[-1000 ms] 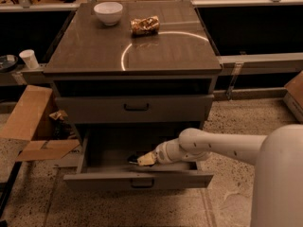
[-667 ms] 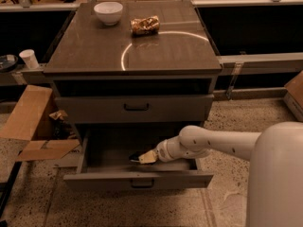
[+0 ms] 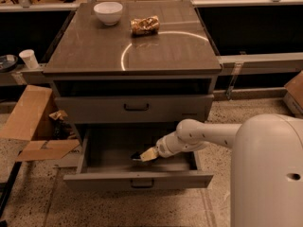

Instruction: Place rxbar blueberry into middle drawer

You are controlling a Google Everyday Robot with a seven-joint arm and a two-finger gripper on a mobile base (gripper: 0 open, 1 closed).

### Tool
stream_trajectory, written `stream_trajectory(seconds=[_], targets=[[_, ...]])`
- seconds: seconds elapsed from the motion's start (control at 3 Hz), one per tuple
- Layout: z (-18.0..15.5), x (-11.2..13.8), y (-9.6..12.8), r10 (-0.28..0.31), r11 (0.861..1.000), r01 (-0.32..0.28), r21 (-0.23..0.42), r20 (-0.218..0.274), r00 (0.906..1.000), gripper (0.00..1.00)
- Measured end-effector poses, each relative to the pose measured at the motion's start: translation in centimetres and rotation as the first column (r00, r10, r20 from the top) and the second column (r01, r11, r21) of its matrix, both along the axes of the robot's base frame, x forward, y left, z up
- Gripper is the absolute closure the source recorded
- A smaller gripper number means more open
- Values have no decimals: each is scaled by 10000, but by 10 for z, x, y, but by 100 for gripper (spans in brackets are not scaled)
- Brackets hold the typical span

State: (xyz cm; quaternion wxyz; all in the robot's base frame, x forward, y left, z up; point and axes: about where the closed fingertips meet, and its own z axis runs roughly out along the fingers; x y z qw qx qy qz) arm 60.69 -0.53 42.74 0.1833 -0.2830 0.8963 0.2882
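Cabinet top (image 3: 94, 56) carried a white bowl (image 3: 108, 12) at the far edge, with a tan packet (image 3: 145, 25) just to its right, not touching. The upper drawer (image 3: 136, 109) was closed. A cup (image 3: 29, 58) stood left of the cabinet. Cardboard (image 3: 28, 112) lay on the floor (image 3: 38, 193) at left. The gripper (image 3: 138, 156) was low, below the upper drawer.

The arm (image 3: 208, 134) reaches out from the bulky body (image 3: 267, 174) at lower right — bent at the elbow, angled downward. Its gripper (image 3: 143, 155) sits low at mid-view, pointing left.
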Motion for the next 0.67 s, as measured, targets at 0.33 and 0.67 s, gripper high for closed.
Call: stream_trajectory(seconds=[0.33,0.67], targets=[[-4,4,0,70,9998,-71,-187,-50,10000,81],[-5,2,0,36,9997,-36,-247,-2,10000,59]])
